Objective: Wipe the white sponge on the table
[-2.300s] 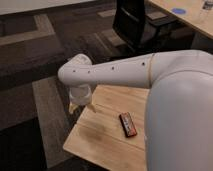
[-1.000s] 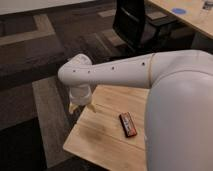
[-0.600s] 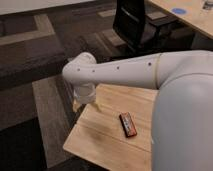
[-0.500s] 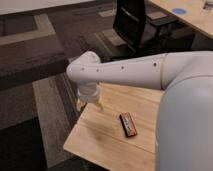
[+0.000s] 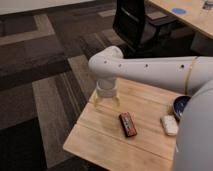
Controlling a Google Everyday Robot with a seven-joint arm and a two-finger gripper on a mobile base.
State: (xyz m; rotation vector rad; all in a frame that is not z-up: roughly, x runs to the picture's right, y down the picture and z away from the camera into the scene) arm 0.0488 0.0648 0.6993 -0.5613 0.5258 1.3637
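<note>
Probably soft and light, the white sponge (image 5: 169, 125) at lower right wants pinching across its middle, while the gripper (image 5: 106, 102) hangs mid-frame, jaws open.

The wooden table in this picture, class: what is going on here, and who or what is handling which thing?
A white robot arm reaches over the wooden table. Its claw hangs open and empty near the table's left edge in the picture. The white sponge lies untouched further right, with a black-and-red bar between it and the claw. Wiping has not yet started.
</note>
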